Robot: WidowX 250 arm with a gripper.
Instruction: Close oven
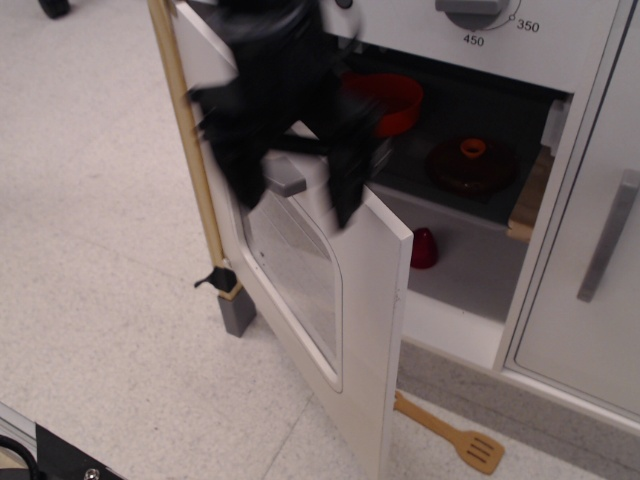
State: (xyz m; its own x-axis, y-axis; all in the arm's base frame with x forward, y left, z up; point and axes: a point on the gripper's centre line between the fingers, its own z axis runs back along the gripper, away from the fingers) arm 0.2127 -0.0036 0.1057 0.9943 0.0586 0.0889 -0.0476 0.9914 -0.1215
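Observation:
The white oven stands with its door about half open, hinged on the left. The door's rounded window faces left and front. My black gripper is motion-blurred in front of the door's upper part. Its fingers are spread on either side of the grey bar handle, most of which they hide. Contact with the handle cannot be told. The dark grey shelf shows behind the door.
A red pot and a brown lid sit on the shelf, and a small red object lies on the oven floor. A wooden spatula lies on the floor below. A plain cabinet door is at the right.

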